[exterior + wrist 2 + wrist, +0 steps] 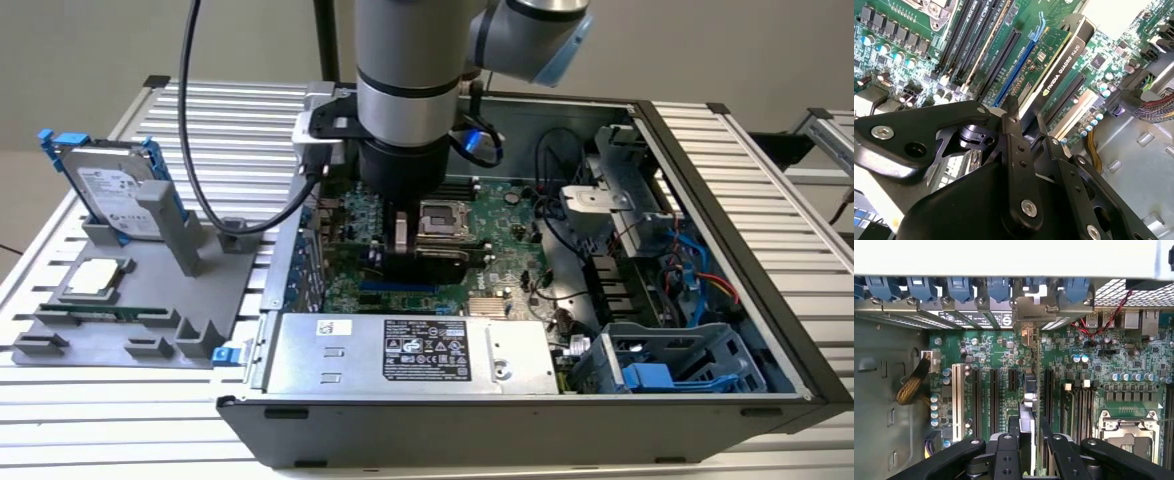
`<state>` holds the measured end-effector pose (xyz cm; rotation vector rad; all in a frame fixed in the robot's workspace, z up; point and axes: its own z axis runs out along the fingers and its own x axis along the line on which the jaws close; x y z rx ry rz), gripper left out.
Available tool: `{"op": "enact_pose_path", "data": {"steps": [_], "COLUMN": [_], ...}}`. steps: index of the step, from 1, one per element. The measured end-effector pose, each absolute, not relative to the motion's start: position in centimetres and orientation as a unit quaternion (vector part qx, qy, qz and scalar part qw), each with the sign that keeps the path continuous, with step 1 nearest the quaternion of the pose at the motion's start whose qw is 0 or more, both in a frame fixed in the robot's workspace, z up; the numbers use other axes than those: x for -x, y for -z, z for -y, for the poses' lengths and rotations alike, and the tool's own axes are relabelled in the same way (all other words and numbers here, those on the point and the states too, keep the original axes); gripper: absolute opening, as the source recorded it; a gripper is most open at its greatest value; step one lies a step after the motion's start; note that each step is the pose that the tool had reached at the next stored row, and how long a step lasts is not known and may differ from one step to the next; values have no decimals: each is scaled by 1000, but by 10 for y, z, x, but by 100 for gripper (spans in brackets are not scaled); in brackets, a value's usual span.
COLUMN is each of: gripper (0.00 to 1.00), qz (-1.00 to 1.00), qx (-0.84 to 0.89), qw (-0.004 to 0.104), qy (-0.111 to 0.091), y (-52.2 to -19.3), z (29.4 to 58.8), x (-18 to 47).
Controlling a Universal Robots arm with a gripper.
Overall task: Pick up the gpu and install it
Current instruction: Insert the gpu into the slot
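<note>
Black gripper point(1026, 135) fingers are closed narrowly on the top edge of the gpu point(1056, 62), which stands upright on its long edge inside the open computer case point(747, 200), over the blue slot point(1013, 70) on the green motherboard point(514, 205). In the first wrist view the card point(1029, 390) runs edge-on from the gripper point(1030, 437) toward the case's rear brackets. Outside the case, at the exterior view's left, a hard drive point(110, 185) stands in a grey holder point(147, 290).
</note>
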<state>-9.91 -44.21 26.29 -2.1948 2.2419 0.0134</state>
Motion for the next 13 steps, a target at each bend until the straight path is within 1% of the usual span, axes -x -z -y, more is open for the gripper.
{"op": "enact_pose_path", "data": {"steps": [13], "gripper": [0], "qz": [-715], "qx": [700], "qw": [4], "qy": [-5], "y": [-258], "z": [442], "x": [102]}}
